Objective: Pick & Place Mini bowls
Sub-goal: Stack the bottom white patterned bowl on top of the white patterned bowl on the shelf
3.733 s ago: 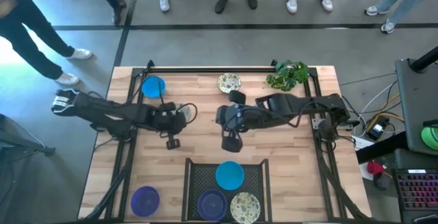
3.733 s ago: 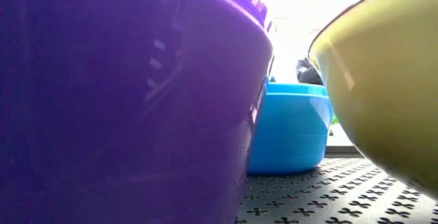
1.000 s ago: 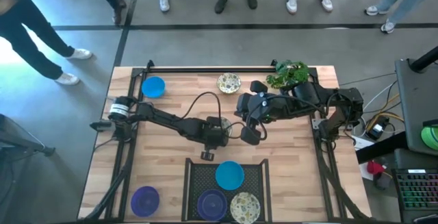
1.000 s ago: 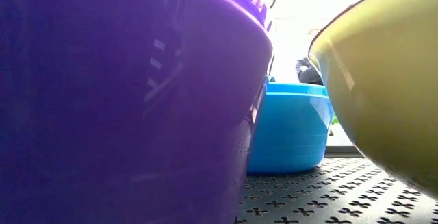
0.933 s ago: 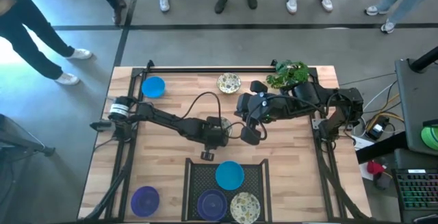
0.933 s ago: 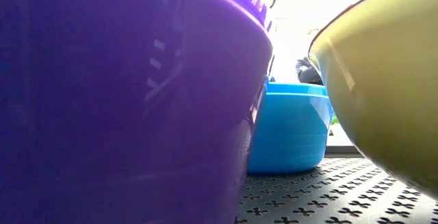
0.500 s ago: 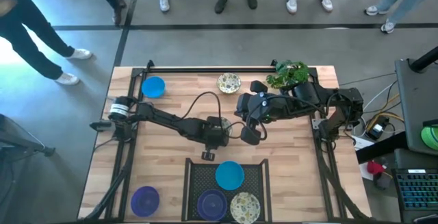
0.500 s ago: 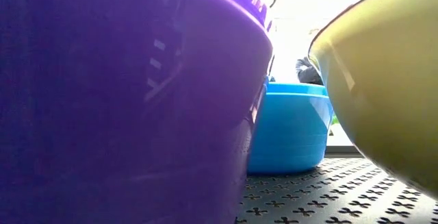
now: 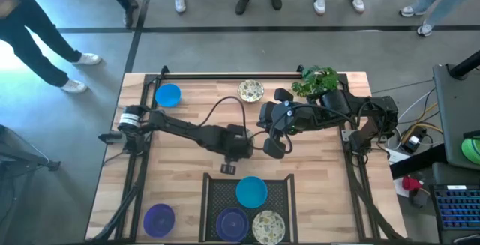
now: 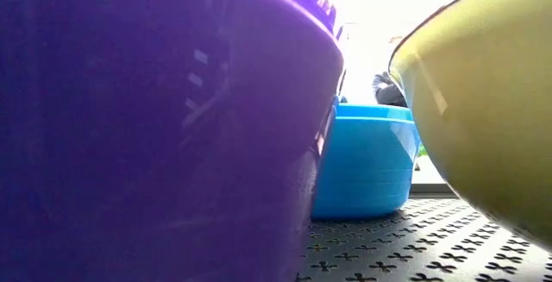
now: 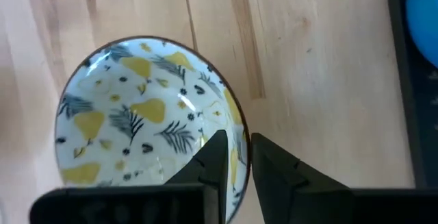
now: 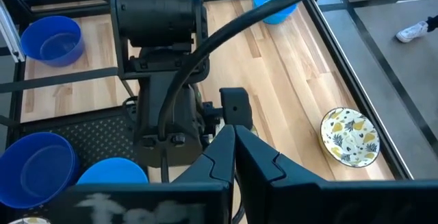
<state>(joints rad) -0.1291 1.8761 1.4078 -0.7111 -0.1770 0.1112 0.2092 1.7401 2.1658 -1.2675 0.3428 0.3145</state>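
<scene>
The left claw [image 11: 238, 142] sat narrow, its two fingers astride the rim of a leaf-patterned bowl [image 11: 137, 107], one inside and one outside, and it appeared to be letting go of it. Whether the bowl was lifted or resting on the surface [image 9: 180, 177] could not be told. From above the arm hid this bowl, near the middle of the surface and just beside the far edge of the black tray [image 9: 212, 179].

The coming move probably turned on that short gap: the tray lay straight toward the near edge from the left claw, and the left arm was the nearer one. The right claw [image 9: 274, 146] hung shut and empty over the middle of the surface, just beside the left wrist.

The tray held a blue bowl [image 9: 251, 191] at its far side, with a purple bowl [image 9: 232, 222] and a second patterned bowl [image 9: 268, 226] side by side at its near side. The far left part looked free.

Outside it stood another purple bowl [image 9: 159, 219] at the near left corner, another blue bowl [image 9: 168, 94] far left, and a third patterned bowl [image 9: 251, 91] at the far edge
</scene>
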